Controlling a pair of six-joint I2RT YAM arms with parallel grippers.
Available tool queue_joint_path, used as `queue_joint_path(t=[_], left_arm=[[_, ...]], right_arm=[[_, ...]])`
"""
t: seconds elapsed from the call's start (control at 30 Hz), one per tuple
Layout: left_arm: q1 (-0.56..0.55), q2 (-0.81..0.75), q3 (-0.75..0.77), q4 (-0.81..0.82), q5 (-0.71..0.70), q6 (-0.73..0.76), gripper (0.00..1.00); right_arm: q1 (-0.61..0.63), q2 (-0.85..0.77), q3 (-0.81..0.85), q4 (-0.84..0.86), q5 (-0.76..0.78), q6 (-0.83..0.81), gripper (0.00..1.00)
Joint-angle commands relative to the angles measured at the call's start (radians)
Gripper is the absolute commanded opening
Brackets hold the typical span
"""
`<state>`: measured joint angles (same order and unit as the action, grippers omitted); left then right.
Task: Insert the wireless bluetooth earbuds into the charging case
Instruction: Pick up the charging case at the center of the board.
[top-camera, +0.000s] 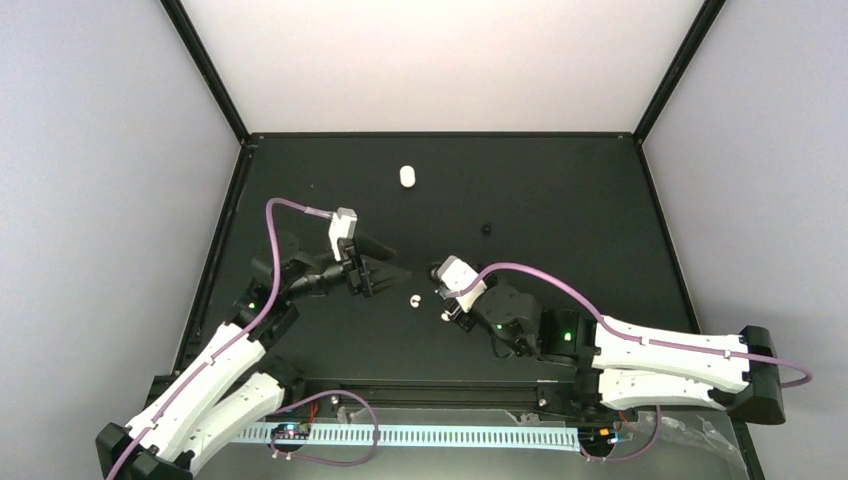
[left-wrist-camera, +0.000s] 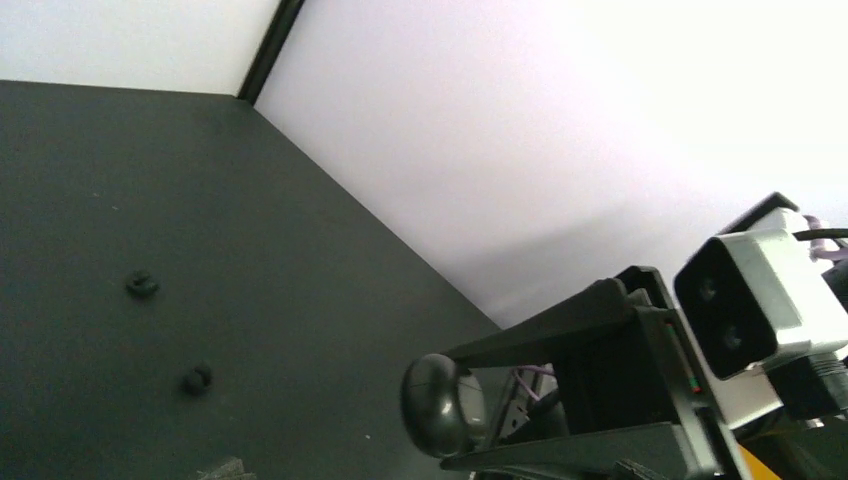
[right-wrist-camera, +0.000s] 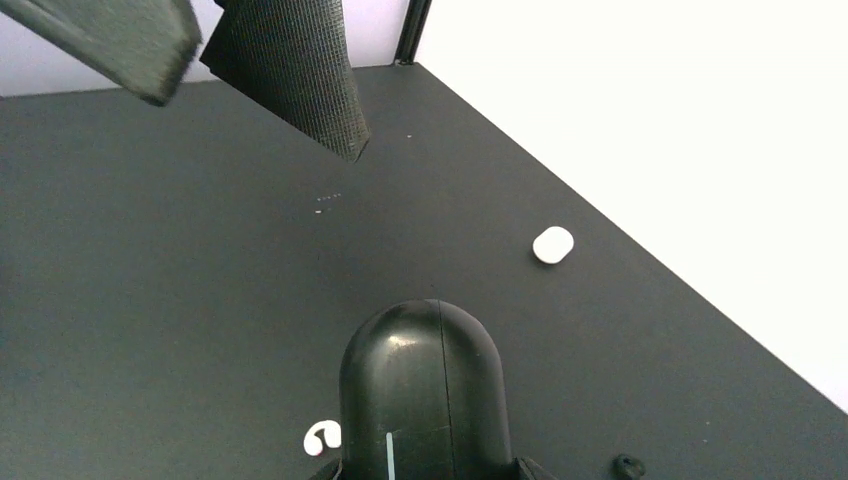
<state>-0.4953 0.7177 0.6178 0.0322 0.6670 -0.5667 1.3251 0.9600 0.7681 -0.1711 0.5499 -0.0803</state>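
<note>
We holding left gripper wide open, empty. Right gripper squeezing black case. White earbud lying nearby.

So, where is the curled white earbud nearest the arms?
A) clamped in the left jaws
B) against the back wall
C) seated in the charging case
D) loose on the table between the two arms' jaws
D: the white earbud lies on the black table in the gap between both sets of jaws, touching neither. The right gripper holds the black charging case.
</note>
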Motion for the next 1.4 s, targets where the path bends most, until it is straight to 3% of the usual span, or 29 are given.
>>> queue_joint_path(t=[0.0,0.47,1.37], left_arm=[[-0.030,0.005,-0.005,0.035,0.057,-0.039,0.96],[-0.141,0.136,0.035,0.050,0.008,-0.074,0.81],[-0.201,0.178,0.036,0.093,-0.047,-0.105,0.30]], right_arm=[[0.027,0.010,0.038,0.037,0.077,-0.077,0.40],[0.098,0.047,0.046,0.073,0.142,-0.200,0.41],[0.144,0.082,0.031,0.144,0.172,-0.236,0.41]])
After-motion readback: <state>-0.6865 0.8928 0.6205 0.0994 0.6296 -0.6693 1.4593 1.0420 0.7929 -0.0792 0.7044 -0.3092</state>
